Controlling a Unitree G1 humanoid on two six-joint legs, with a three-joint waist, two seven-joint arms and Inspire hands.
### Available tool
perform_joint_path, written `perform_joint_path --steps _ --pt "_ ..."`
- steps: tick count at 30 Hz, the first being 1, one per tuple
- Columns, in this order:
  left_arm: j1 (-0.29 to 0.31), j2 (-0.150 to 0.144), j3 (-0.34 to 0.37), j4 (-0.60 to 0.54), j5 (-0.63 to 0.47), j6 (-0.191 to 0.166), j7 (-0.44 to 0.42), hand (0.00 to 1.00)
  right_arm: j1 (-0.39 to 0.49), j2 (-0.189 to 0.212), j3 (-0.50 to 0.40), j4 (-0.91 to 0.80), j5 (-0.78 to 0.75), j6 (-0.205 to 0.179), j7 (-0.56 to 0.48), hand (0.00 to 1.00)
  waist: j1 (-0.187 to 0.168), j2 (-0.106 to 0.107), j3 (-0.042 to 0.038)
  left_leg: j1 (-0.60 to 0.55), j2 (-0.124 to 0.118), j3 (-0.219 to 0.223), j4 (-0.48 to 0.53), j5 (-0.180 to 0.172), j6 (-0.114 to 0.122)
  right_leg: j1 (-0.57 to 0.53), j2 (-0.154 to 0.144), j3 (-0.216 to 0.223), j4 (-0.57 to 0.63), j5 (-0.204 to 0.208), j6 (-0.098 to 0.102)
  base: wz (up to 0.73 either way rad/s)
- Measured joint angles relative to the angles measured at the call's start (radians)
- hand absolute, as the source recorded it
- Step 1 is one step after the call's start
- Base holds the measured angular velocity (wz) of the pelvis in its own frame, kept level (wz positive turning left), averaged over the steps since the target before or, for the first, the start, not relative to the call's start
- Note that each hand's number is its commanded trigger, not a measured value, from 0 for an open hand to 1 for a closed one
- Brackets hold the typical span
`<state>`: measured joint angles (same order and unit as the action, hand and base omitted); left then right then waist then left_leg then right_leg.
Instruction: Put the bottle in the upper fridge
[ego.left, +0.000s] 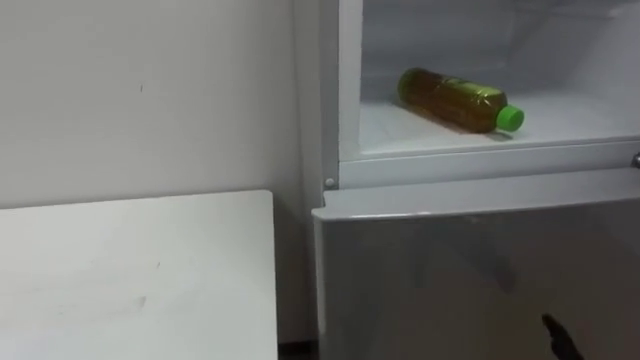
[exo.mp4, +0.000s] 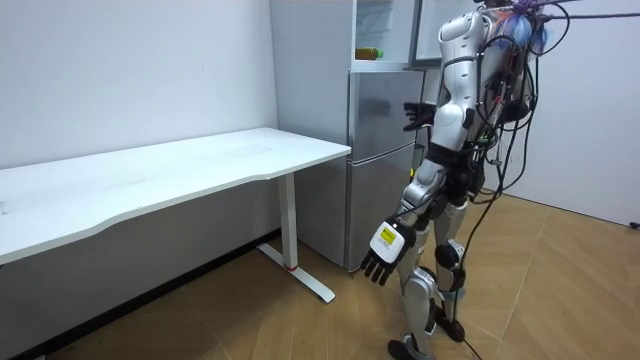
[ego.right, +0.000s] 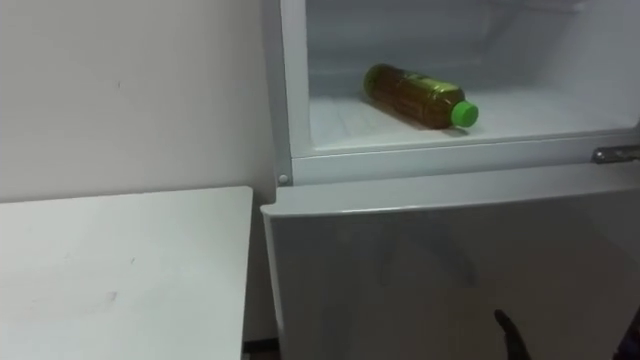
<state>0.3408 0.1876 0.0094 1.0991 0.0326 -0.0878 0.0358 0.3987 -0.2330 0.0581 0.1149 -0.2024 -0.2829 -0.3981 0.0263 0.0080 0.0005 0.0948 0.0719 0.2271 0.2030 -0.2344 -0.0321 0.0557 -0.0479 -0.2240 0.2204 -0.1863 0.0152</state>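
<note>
An amber bottle (ego.left: 455, 100) with a green cap lies on its side on the floor of the open upper fridge compartment (ego.left: 480, 150), cap to the right; it is also in the right eye view (ego.right: 415, 95) and the room view (exo.mp4: 368, 53). No hand touches it. My right hand (exo.mp4: 415, 115) is raised in front of the fridge with straight fingers, holding nothing; its dark fingertip (ego.left: 560, 335) shows low against the lower door. My left hand (exo.mp4: 385, 255) hangs open by my thigh. I stand close in front of the fridge.
The grey lower fridge door (ego.left: 480, 270) is closed. A white table (ego.left: 130, 270) stands to the left of the fridge against the wall, its corner close to the fridge side. The wooden floor (exo.mp4: 560, 290) lies behind me.
</note>
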Motion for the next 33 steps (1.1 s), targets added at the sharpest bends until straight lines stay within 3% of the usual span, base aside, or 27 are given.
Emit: perform_joint_path --steps 5,14,17,23,33 --pt "0.002 0.0 -0.001 -0.006 -0.001 0.0 0.005 0.0 0.013 0.002 0.001 0.238 0.01 -0.001 -0.018 0.0 -0.001 -0.006 -0.0029 0.019 -0.001 -0.003 0.0 0.0 0.0 0.019 0.001 0.0 -0.012 -0.002 0.002 0.0" --pt "-0.004 -0.012 -0.014 0.003 0.002 0.006 0.048 0.0 0.011 0.003 0.012 0.647 0.053 -0.001 -0.072 0.0 -0.003 0.004 -0.0012 0.034 -0.001 -0.01 -0.007 -0.001 0.0 0.036 0.002 -0.005 -0.025 -0.002 0.002 0.03" --pt "-0.001 -0.018 -0.014 0.003 0.006 0.016 0.048 0.0 0.004 0.006 0.012 0.772 0.044 0.023 -0.072 0.0 0.001 0.01 -0.0003 0.043 -0.001 -0.01 -0.013 -0.001 -0.001 0.048 0.004 -0.003 -0.034 -0.002 0.002 0.0" --pt "-0.018 -0.02 -0.018 0.003 0.008 0.017 0.048 0.0 -0.036 0.037 0.009 0.867 0.045 0.066 -0.04 0.0 0.0 0.012 0.0005 0.041 0.0 -0.01 -0.013 -0.001 -0.001 0.046 0.005 -0.004 -0.031 -0.002 0.002 0.0" --pt "-0.019 -0.025 -0.025 0.002 0.051 0.035 0.04 0.0 -0.109 0.078 0.009 0.901 0.074 0.092 0.072 0.0 -0.001 0.008 0.0022 0.035 -0.002 -0.012 -0.015 -0.001 -0.001 0.043 0.004 -0.008 -0.032 -0.005 0.005 0.0"
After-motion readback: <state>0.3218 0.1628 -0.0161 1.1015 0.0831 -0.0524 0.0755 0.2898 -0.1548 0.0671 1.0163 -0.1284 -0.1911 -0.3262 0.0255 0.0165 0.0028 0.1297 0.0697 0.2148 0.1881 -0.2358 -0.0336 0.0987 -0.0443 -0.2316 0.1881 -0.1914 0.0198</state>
